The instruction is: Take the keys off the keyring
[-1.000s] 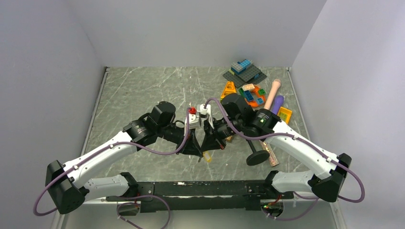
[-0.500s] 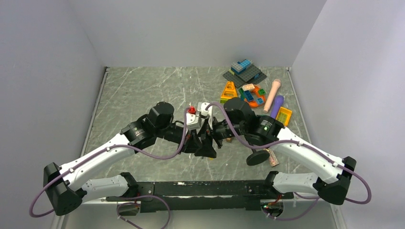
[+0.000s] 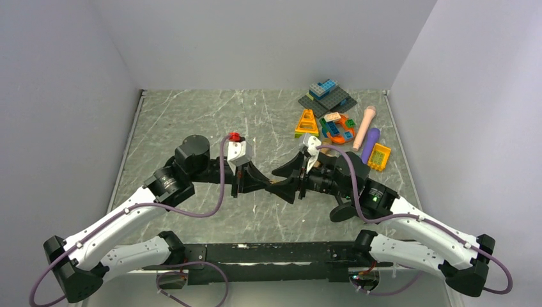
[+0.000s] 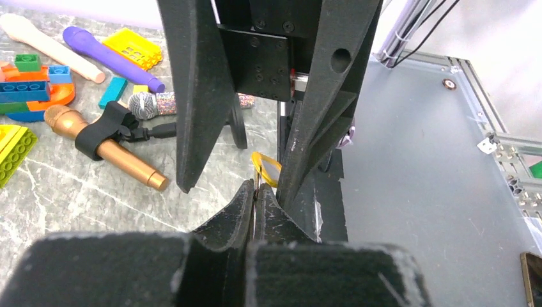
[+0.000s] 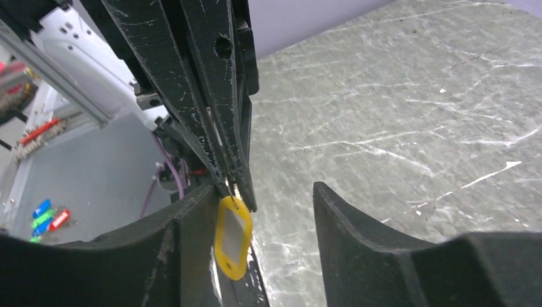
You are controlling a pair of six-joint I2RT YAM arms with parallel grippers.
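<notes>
The keyring [image 5: 236,190], with a yellow tag [image 5: 232,238] hung under it, is pinched in the shut tips of the left gripper [image 4: 254,194] in the air over the middle of the table [image 3: 192,121], toward its near edge; the keys cannot be made out. The right gripper [image 5: 263,192] is opened wide around the tag and nothing is held in it. The separating step is judged to be in hand: a careful closing on the tag, then a pull away from the keyring, is called for.
</notes>
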